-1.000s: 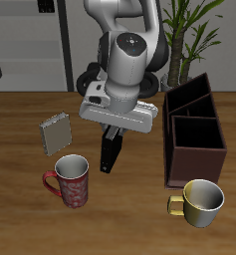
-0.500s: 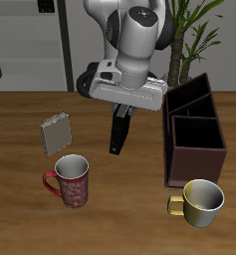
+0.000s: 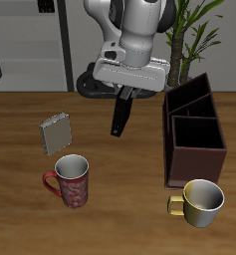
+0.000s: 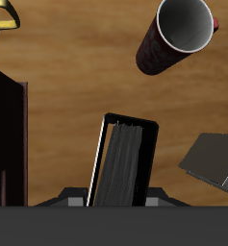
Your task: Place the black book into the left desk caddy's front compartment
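Observation:
My gripper (image 3: 126,93) is shut on the top of the black book (image 3: 120,115), which hangs upright and slightly tilted in the air above the table. In the wrist view the black book (image 4: 123,161) shows its pale page edge and runs down from between my fingers. The left desk caddy (image 3: 194,133), a dark maroon box with dividers and taller slanted walls at its far end, stands on the table beside the book, a short gap away. Its wall shows in the wrist view (image 4: 8,135). Its front compartment, nearest the table's front edge, is open and empty.
A red patterned mug (image 3: 72,180) stands near the table's front edge, also in the wrist view (image 4: 178,34). A yellow mug (image 3: 200,201) stands in front of the caddy. A small grey speckled book (image 3: 56,132) leans on the table. A plant stands behind the caddy.
The gripper has lifted the black book higher and carried it farther back and toward the caddy. The mugs, grey book and caddy have not moved.

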Available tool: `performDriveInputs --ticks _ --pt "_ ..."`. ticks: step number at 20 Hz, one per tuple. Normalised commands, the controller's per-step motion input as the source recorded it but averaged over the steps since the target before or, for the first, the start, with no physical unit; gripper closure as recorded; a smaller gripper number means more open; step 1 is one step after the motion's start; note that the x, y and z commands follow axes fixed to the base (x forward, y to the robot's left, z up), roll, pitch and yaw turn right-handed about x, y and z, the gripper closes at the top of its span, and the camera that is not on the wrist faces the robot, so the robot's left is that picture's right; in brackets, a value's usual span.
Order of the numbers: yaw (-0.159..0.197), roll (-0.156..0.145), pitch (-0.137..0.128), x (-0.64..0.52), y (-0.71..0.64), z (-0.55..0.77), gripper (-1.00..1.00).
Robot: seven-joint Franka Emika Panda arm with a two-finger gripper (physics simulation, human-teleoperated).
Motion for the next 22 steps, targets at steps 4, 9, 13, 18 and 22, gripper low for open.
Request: performDriveInputs --ticks 4,9,13,18,22 --pt "-0.009 -0.017 -0.001 -0.23 0.11 0.13 1.00" --pt "0.006 -0.001 -0.019 -0.14 0.05 0.07 1.00" --pt "0.007 0.007 0.010 -0.23 0.13 -0.03 1.00" --pt "0.013 0.018 -0.010 -0.18 0.16 0.00 1.00" --pt "0.024 0.032 -0.003 -0.16 0.29 -0.08 1.00"
